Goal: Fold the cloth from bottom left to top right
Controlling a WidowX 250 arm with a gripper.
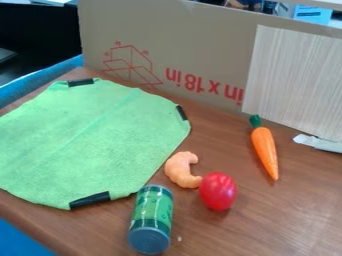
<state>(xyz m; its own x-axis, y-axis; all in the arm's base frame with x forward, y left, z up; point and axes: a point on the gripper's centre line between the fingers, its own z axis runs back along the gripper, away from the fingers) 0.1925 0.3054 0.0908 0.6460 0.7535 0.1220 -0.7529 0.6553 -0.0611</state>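
A bright green cloth (87, 137) lies spread out flat on the left half of the brown table, its left part running past the view's left edge. Black strips mark it at the top, at the right corner and along the bottom edge. A faint crease crosses it diagonally.
Right of the cloth lie an orange shrimp-like toy (179, 170), a red tomato-like toy (218, 191) and a carrot (264, 150). A green can (151, 219) lies close to the cloth's lower right edge. Cardboard (194, 55) walls off the back of the table (287, 215).
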